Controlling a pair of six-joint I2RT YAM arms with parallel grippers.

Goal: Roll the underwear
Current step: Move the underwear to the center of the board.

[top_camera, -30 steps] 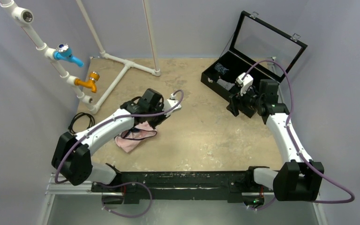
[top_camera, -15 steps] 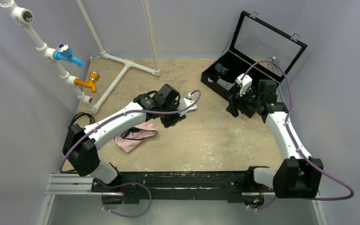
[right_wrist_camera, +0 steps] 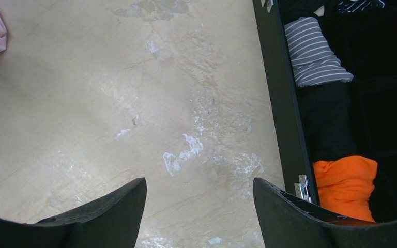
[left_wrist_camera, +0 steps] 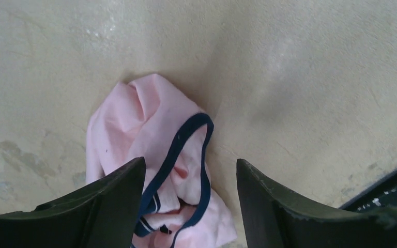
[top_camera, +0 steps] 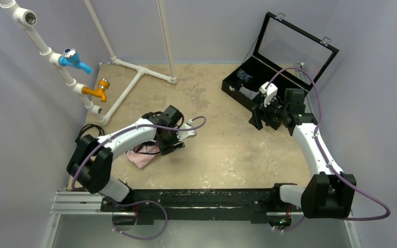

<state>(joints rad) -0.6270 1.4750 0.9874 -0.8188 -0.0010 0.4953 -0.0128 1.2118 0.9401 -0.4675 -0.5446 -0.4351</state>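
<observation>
My left tool (left_wrist_camera: pixel 190 163) was partly open and closing, with nothing in it, its two dark fingers framing the lower middle of the wrist view. The underwear (left_wrist_camera: pixel 144 121) lay right between and just beyond them. It was a crumpled pale pink heap on the table (left_wrist_camera: pixel 315 77), with the navy trim looping across its top. I could not tell whether the fingers were touching the cloth or hanging just above it. In the overhead view that put the heap left of centre, half hidden under the arm. My right tool (right_wrist_camera: pixel 199 182) was spread wider and empty, over bare table beside the black case (right_wrist_camera: pixel 279 103) at the upper right of the overhead view. A grey-striped roll (right_wrist_camera: pixel 312 59) and an orange roll (right_wrist_camera: pixel 346 183) sat in the case's compartments. I judged the rolling not yet begun, and took this for the approach to a first grip. The next move called for lowering the left tool and pinching one edge, probably along the trim. That would let me pull the bunched fabric flat before any rolling.
</observation>
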